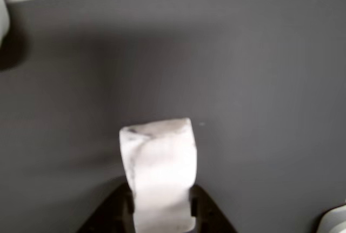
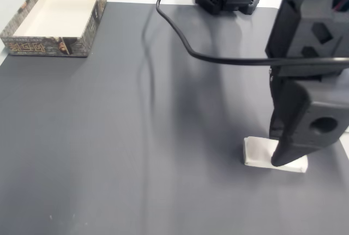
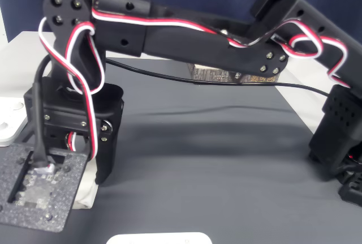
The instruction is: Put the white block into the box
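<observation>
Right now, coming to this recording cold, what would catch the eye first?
The black gripper comes down over the white block on the grey mat at lower right of a fixed view; in the other view the block stands between the dark jaws. The box sits far off at the mat's top left corner, its pale inside bare.

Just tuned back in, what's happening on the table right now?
The arm's gripper is down over the white block near the right edge of the grey mat in a fixed view. In the other view the block sits between the jaws, which look closed on it. It appears still on the mat. The box waits at the far left corner, with nothing seen in it.
</observation>
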Robot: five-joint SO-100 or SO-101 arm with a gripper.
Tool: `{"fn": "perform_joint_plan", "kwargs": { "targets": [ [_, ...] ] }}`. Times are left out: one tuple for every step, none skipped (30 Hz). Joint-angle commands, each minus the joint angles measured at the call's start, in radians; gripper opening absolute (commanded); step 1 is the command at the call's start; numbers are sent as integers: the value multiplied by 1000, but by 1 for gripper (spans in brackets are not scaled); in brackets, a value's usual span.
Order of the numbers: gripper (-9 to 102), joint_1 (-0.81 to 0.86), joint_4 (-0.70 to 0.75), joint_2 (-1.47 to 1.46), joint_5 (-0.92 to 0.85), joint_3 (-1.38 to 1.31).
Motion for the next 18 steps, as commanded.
{"fn": "perform_joint_plan", "kwargs": {
  "targets": [
    [-1,5,5,15,-5,-54],
    [-1,5,5,15,-6,-54],
    [-2,5,5,15,-6,-54],
    [-2,5,5,15,-8,-54],
    [-2,5,5,15,-8,-54],
    [-2,3,5,17,-9,-54],
    [-2,3,5,21,-11,-54],
    [-2,3,5,29,-15,-54],
    [-2,3,5,41,-17,-49],
    [-2,3,5,60,-20,-38],
    [-2,3,5,83,-25,-28],
    [-2,5,5,106,-29,-15],
    [-2,6,5,133,-37,0],
    [-2,8,5,161,-41,15],
    [-2,11,5,190,-51,32],
    [-2,14,5,218,-60,52],
    [-2,18,5,244,-63,66],
    [-2,21,5,267,-66,80]
  ]
}}
